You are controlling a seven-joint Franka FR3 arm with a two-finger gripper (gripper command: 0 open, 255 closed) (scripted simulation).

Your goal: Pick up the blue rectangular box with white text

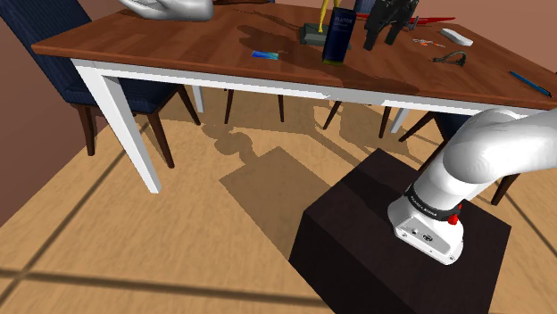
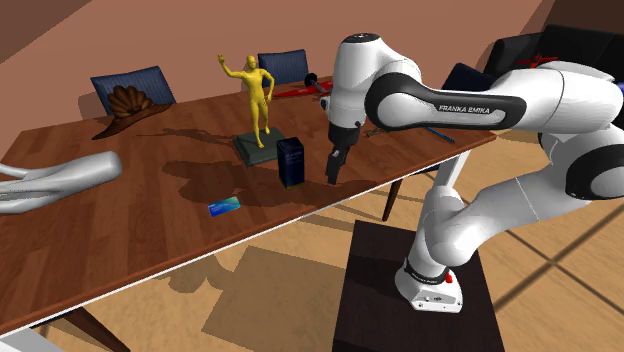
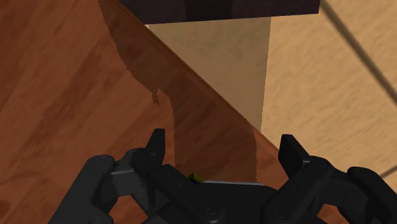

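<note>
A: Where's the box?
B: Dark blue box, tall rect. shape w/ white text near its top. It stands upright on the table, just beside the gripper, not touching it.
A: Gripper?
B: All black. Fingers are spread wide w/ nothing btwn them, glossy brown wood grain below.
A: Around it?
B: Yellow figurine on a dark slab, just past the box from the gripper. Small flat blue packet lies farther off, same side.
</note>
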